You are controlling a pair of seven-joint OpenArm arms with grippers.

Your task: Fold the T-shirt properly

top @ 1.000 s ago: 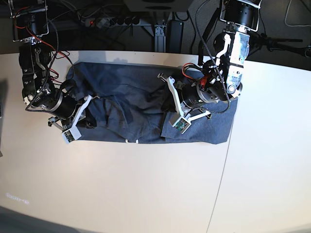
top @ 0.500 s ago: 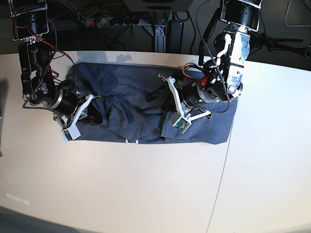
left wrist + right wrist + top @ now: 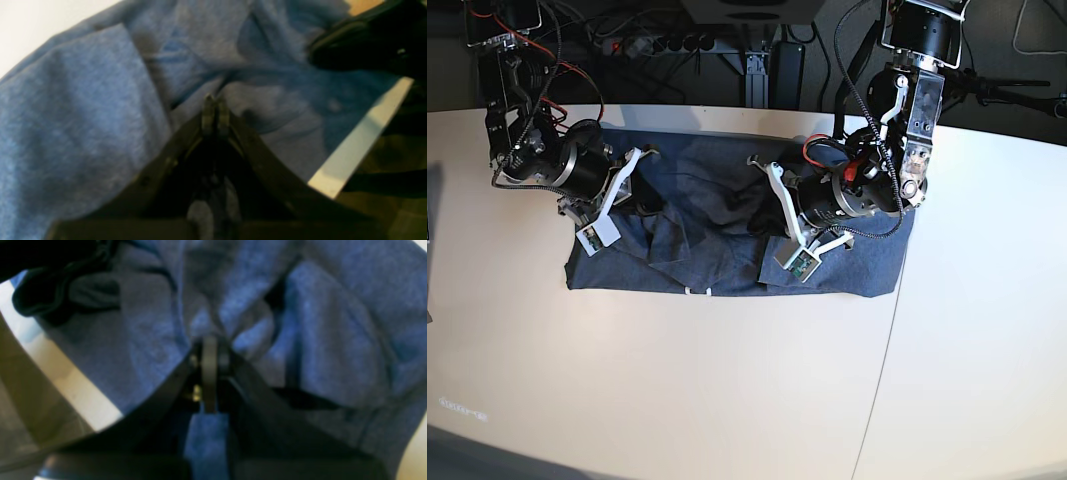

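The blue-grey T-shirt [image 3: 712, 165] lies bunched across the back of the white table [image 3: 727, 380], its lettering hidden. My right gripper [image 3: 647, 198], on the base view's left, is shut on a fold of cloth near the shirt's left end. In the right wrist view the gripper [image 3: 209, 355] pinches the T-shirt [image 3: 333, 356], and cloth shows between the jaws. My left gripper [image 3: 763, 215] is shut on a fold near the shirt's middle. In the left wrist view the gripper [image 3: 213, 111] presses into the T-shirt [image 3: 66, 116].
A table seam [image 3: 885, 350] runs down the right part of the table. A power strip [image 3: 657, 42] with cables and stand legs lies behind the far edge. Both arm bases stand at the back corners. A bare table strip [image 3: 360, 140] shows beside the cloth.
My right gripper has moved up and to the right, pulling the shirt's left end with it; the lower left corner now lies flat. My left gripper has shifted slightly left, still shut.
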